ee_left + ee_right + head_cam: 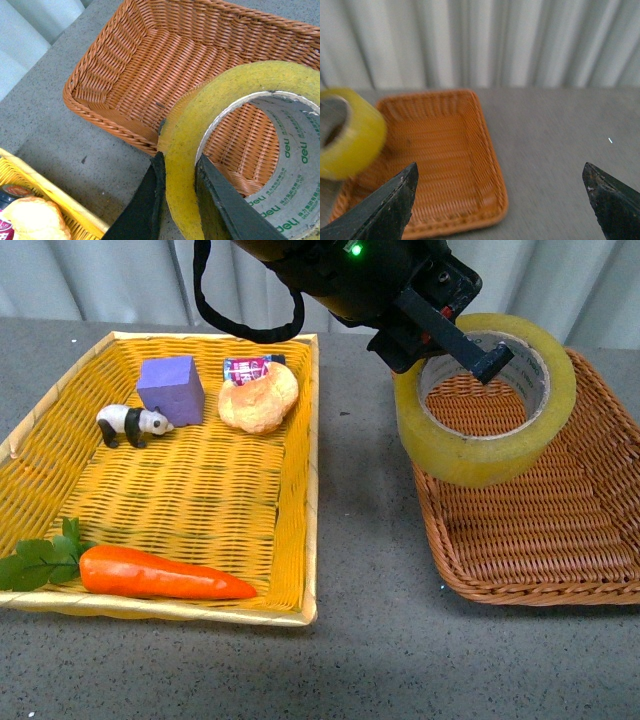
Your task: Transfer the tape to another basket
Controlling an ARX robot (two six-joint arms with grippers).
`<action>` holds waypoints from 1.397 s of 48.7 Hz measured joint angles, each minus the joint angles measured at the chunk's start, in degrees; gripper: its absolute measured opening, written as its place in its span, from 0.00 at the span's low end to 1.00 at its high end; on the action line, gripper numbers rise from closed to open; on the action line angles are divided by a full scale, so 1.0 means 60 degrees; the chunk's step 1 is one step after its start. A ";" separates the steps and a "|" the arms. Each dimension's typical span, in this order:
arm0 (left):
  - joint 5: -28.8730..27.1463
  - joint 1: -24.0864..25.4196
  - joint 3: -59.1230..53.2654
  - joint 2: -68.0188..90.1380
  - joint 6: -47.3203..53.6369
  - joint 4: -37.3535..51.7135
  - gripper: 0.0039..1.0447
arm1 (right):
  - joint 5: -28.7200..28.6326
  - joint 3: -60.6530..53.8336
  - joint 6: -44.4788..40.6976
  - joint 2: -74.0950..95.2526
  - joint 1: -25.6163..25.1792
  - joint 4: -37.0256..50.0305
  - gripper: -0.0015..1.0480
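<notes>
Carrot (160, 575) lies nearest, lower left of front view, in the yellow basket (311, 490). Further back in it: panda fig. (133, 423), purple block (170, 388), bun (258, 398). No roll in that one. Lower right, the brown basket (560, 540) holds nothing yet.

Above it the tape (480, 455) hangs in the air, right of centre, tilted, overlapping the brown basket's left rim. L wrist view puts it over that rim w/ part over the inside.

My read: pick-up and most of the carry are done. Next is a handover to the right gripper.

The left gripper (445, 352) reaches in from top centre, angled to the right. Its jaws are clamped on the roll's wall, one finger inside the core, one outside. The right gripper (500, 170) is spread wide w/ nothing in it, facing the brown basket & the curtain (495, 40) beyond.
</notes>
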 joint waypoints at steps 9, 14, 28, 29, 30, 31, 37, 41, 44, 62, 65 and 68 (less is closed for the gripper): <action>-0.0044 0.0051 0.0000 0.0015 0.0007 0.0000 0.13 | -0.0419 0.0903 0.0124 0.2834 0.0317 0.1373 0.91; -0.0025 0.0033 0.0000 0.0015 0.0007 0.0000 0.13 | -0.1118 0.2284 0.0244 0.5523 0.0510 0.2514 0.91; -0.0040 0.0036 0.0000 0.0015 0.0007 0.0000 0.13 | -0.2084 0.4743 0.0863 0.9839 0.0991 0.2069 0.91; -0.0040 0.0036 0.0000 0.0015 0.0007 0.0000 0.13 | -0.2109 0.4943 0.0940 1.0116 0.1024 0.1949 0.91; -0.0044 0.0036 0.0000 0.0015 0.0007 0.0000 0.13 | -0.2131 0.5118 0.0973 1.0386 0.1082 0.1883 0.91; -0.0040 0.0036 0.0000 0.0015 0.0007 0.0000 0.13 | -0.2146 0.5206 0.0987 1.0528 0.1107 0.1858 0.91; -0.0025 0.0036 0.0000 0.0015 0.0007 0.0000 0.13 | -0.2291 0.5923 0.1231 1.1624 0.1315 0.1603 0.91; -0.0025 0.0029 0.0000 0.0015 0.0007 0.0000 0.13 | -0.2193 0.6269 0.1228 1.2160 0.1479 0.1523 0.91; -0.0025 0.0033 0.0000 0.0015 0.0007 -0.0004 0.13 | -0.2200 0.6473 0.1231 1.2484 0.1577 0.1512 0.91; -0.0029 0.0033 0.0000 0.0015 0.0007 0.0000 0.13 | -0.1883 0.7220 0.1596 1.3996 0.1705 0.1086 0.91; -0.0029 0.0029 0.0000 0.0015 0.0007 0.0000 0.13 | -0.1872 0.7267 0.1636 1.4160 0.1647 0.1096 0.91; -0.0025 0.0029 0.0000 0.0015 0.0007 0.0000 0.13 | -0.1934 0.7289 0.1752 1.4276 0.1603 0.1140 0.90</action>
